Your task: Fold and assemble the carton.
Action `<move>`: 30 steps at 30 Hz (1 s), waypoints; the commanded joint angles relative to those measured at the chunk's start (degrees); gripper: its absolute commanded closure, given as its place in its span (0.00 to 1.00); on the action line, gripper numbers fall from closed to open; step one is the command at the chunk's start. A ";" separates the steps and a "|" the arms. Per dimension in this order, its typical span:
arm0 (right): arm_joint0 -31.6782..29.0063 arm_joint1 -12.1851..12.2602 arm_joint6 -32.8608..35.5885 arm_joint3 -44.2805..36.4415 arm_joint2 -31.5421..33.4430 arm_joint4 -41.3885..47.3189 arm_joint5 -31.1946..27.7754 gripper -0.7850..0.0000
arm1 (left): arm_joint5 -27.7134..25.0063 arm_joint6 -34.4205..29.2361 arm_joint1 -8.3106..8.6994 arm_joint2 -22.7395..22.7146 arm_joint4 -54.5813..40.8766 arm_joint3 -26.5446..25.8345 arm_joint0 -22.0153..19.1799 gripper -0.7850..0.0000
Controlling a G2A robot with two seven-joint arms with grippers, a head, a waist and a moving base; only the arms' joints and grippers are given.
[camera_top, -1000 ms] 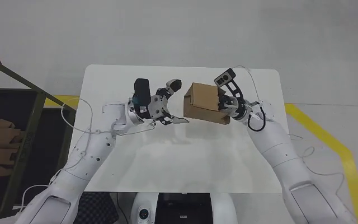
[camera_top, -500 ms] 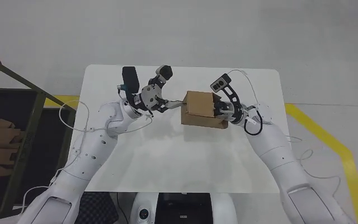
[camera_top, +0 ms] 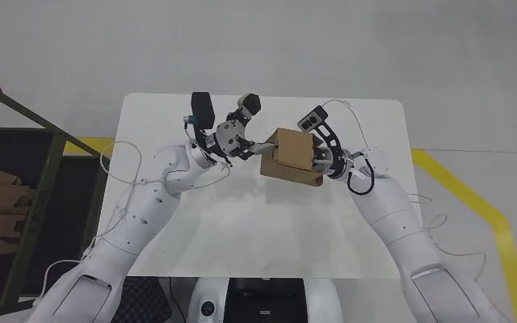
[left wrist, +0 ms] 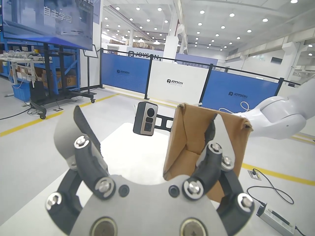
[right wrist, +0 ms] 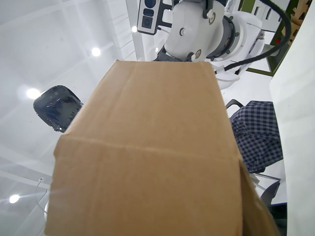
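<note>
Spread wide, the fingers (left wrist: 86, 131) of my left gripper (left wrist: 145, 117) work the open end of the carton (left wrist: 179, 138). One tip is poked inside the mouth at centre right of the left wrist view. The other hangs free above the counter (camera_top: 242, 234) at centre left.

In the top view the brown carton lies tilted at the middle of the frame, over the upper half of the white counter, with a gripper at each end. My right gripper (camera_top: 321, 161) sits at the carton's right-hand end. The cardboard hides it, but it is clamped on the carton. The carton is held clear of the counter.

The step in hand looks to me like folding an end flap inward.

- **Pressure:** I judge it best to press with the flat of the inside tip close to the flap's crease. Pressing at the free edge would likely bow the board rather than turn it on the fold.
- **Free finger:** It should stay outside the near wall so it does not dent it.
- **Bracing:** The far end needs a firm brace against my push, or the whole carton may slide or twist.
- **Pace:** Slow, straight pressure seems wise, since the wall edge beside the mouth looks ragged and could tear.
</note>
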 commanded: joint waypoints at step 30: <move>0.25 -1.28 0.00 2.47 -0.78 0.14 0.00 1.00 | -1.05 -0.45 -1.05 -2.03 0.15 0.02 1.89 0.00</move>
